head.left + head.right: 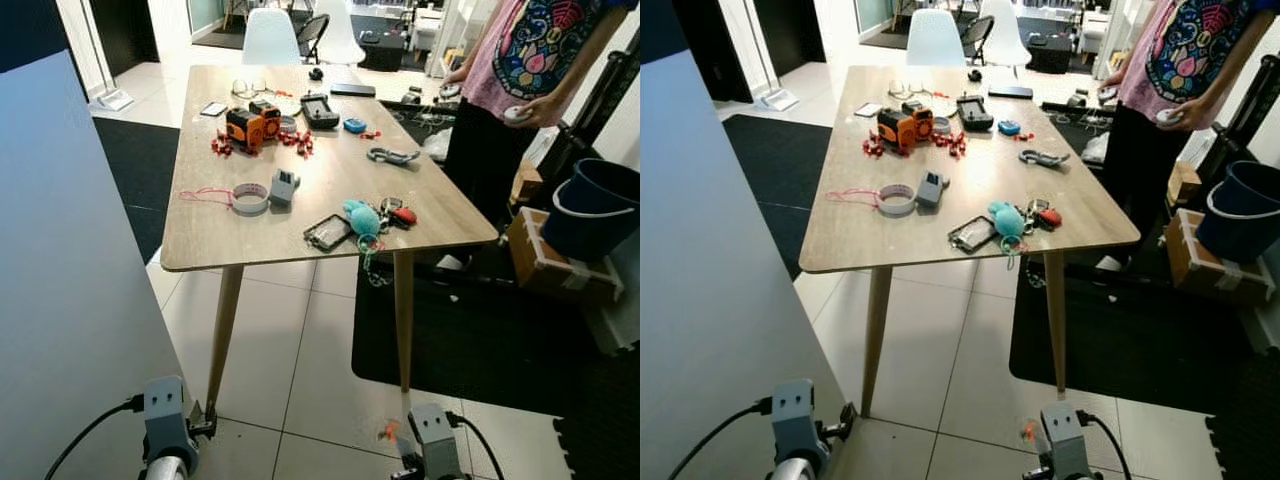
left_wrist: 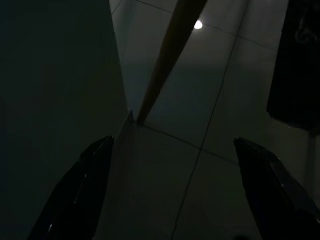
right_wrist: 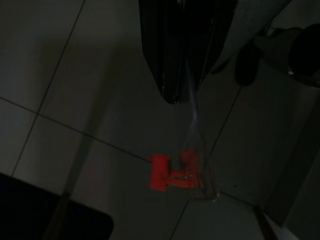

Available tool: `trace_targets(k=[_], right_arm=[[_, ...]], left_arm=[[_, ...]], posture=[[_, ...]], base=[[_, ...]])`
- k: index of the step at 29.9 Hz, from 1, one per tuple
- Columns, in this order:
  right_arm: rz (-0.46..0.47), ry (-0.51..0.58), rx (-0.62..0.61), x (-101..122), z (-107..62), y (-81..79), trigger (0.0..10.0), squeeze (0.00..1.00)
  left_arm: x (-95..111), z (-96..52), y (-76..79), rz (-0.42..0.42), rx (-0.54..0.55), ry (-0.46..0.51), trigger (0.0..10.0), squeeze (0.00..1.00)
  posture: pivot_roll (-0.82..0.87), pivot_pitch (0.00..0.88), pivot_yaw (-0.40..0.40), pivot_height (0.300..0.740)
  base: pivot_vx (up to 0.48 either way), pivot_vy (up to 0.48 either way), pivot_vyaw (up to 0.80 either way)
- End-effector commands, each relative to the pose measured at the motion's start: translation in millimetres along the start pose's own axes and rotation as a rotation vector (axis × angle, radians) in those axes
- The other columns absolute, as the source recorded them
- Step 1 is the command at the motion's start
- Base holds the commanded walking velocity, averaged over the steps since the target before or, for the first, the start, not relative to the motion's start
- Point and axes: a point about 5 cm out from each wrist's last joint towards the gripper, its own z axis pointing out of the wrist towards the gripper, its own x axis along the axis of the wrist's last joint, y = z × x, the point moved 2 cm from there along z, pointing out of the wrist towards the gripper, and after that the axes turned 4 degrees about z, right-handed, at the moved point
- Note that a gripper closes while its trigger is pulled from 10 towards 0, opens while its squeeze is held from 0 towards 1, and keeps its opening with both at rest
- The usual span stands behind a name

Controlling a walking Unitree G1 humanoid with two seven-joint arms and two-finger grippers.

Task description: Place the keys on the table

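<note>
At the far left stands a pale blue-grey panel (image 1: 70,260). Low beside it hangs the left gripper (image 2: 175,190), fingers (image 2: 80,190) spread wide with nothing between them, above the white floor tiles (image 1: 290,370) by the near left table leg (image 1: 224,330). On the wooden table (image 1: 200,235), from the left, lie a pink cord running to a roll of white tape (image 1: 250,198), a small grey device (image 1: 284,185), and farther back an orange-and-black tool (image 1: 250,125) among scattered red pieces (image 1: 300,141). Near the front edge sits a dark flat card holder (image 1: 328,232), and just right of it the keys (image 1: 385,215), bunched with a teal fuzzy charm and a red fob, their chain drooping over the table's edge. A carabiner (image 1: 392,156) lies farther back. The right gripper (image 3: 175,95) hangs low by the near right leg, fingers closed together pinching a clear plastic bag (image 3: 197,160) holding red pieces. At the right, a person (image 1: 520,90) stands beside a blue bucket (image 1: 590,205).
</note>
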Motion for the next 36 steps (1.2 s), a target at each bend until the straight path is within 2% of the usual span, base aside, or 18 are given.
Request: trace_targets(k=[1, 10, 36], right_arm=[[0.024, -0.025, -0.022, -9.1, -3.1, 3.8, 10.0, 0.0], [0.038, -0.032, -0.027, -13.4, -3.7, 1.4, 10.0, 0.0], [0.031, -0.036, -0.019, -10.8, -1.0, -3.6, 10.0, 0.0]], left_arm=[[-5.2, -2.5, 0.1, 0.012, -0.007, -0.013, 10.0, 0.0], [-3.5, -1.8, 1.0, 0.008, -0.017, -0.008, 10.0, 0.0], [-6.1, -3.1, -3.5, 0.014, -0.014, -0.02, 10.0, 0.0]], posture=[[0.03, 0.059, -0.012, 0.74], [0.04, 0.071, -0.001, 0.74], [0.04, 0.076, -0.006, 0.74]], base=[[0.0, 0.0, 0.0], [0.0, -0.15, 0.0], [0.0, -0.332, 0.0]])
